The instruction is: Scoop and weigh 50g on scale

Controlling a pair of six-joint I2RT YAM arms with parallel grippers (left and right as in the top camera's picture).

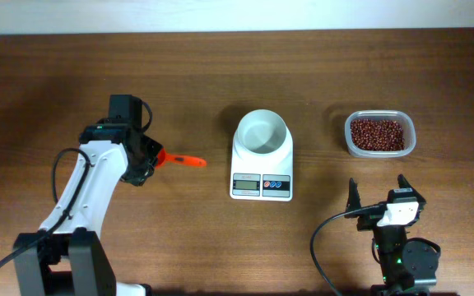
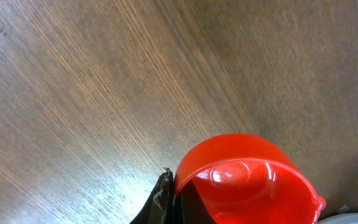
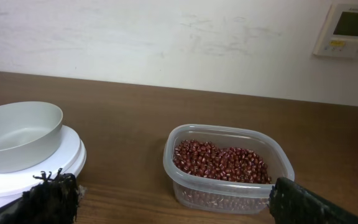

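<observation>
Overhead, found the table (image 1: 220, 66) bare along its far edge, where the wood met a pale wall (image 3: 166, 37), and bare again down its left edge. Saw open wood between the scoop (image 1: 189, 162) and the scale (image 1: 261, 160), and another open strip between the scale and the tub (image 1: 411, 140). Noted both arms at the near side, well apart, with the scale between them.

Found the left gripper (image 1: 156, 156) closed tight on the orange-red scoop, left of the scale and not touching it. From the left wrist, saw the scoop's red cup against the wood grain beside one dark finger (image 2: 160, 199). Found the right gripper (image 1: 377, 186) spread wide and holding nothing, just short of the tub, its fingers (image 3: 51, 199) apart from it.

Saw the round white bowl (image 1: 262, 131) seated on the scale, showing only its own pale inside. Found the beans (image 1: 377, 134) heaped in the clear tub, right of the scale, well below its rim.
</observation>
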